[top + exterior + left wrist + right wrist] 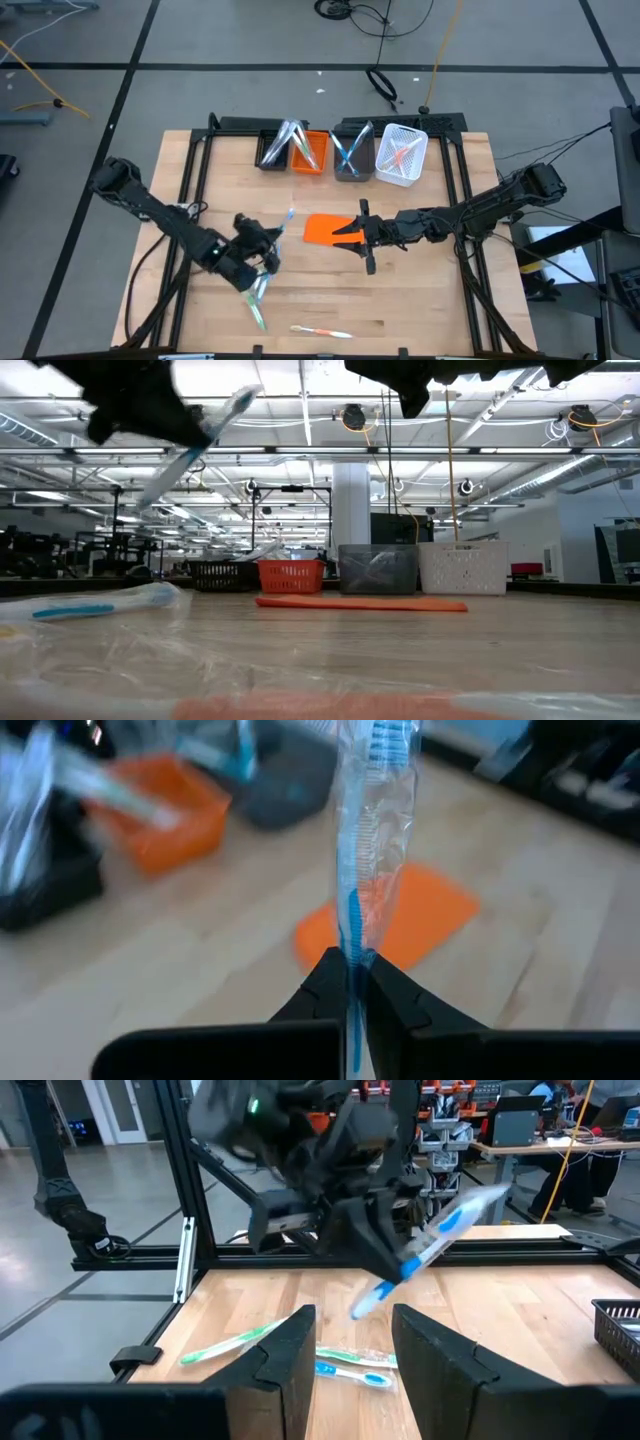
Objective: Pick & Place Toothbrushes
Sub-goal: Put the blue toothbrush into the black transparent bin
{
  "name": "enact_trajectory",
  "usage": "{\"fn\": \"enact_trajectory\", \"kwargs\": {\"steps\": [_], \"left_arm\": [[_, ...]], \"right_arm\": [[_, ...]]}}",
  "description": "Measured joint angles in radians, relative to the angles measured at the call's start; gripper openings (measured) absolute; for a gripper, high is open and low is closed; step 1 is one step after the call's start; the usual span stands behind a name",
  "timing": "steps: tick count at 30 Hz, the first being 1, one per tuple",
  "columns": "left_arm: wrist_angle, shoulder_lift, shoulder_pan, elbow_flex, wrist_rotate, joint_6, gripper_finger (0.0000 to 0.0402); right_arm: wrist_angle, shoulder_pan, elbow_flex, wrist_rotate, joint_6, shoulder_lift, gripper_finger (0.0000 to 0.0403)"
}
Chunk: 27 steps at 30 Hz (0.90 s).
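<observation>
**Toothbrush lifted, bins ahead**

Toothbrushes are spread over the pale wooden table (420,300), whose far edge carries a row of small bins: a black bin (273,152), an orange bin (310,153), a grey bin (352,155) and a white mesh basket (403,154), each already holding some. A flat orange sheet (322,229) lies near the table's middle.

The left gripper (352,970) hangs above the left half of the table, clamped tight on a blue-and-white toothbrush in a clear wrapper (368,830), which juts out past the fingers. The right gripper (350,1342) waits over the middle of the table beside the orange sheet, its fingers spread and empty.

Smaller still, a green toothbrush (258,300) lies toward the near edge under the left arm, and an orange-accented toothbrush (322,331) sits at the near edge.

The carry step looks to be in hand. Next, the left arm would need to swing toward the right gripper and hand the brush over.
</observation>
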Motion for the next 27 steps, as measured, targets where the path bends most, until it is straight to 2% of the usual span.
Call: {"fn": "enact_trajectory", "kwargs": {"steps": [4,9,14,21,27], "left_arm": [[0.279,0.0,0.073,0.0,0.011,0.307,0.0004],[0.539,0.0,0.15,0.0,0.147,0.565,0.0012],[0.647,0.0,0.195,0.0,0.261,0.672,0.0004],[0.69,0.001,0.206,0.0,0.287,0.701,0.0008],[0.847,0.056,0.213,0.0,0.327,0.785,0.0012]], "right_arm": [[0.005,0.0,0.0,0.0,0.0,0.0,0.0126],[0.018,0.0,0.0,-0.002,0.0,0.0,0.0126],[0.042,0.0,0.0,-0.001,-0.006,0.0,0.0126],[0.075,-0.017,0.0,-0.002,-0.026,0.0,0.0149],[0.107,-0.04,0.0,-0.002,-0.026,0.0,0.0181]]}}
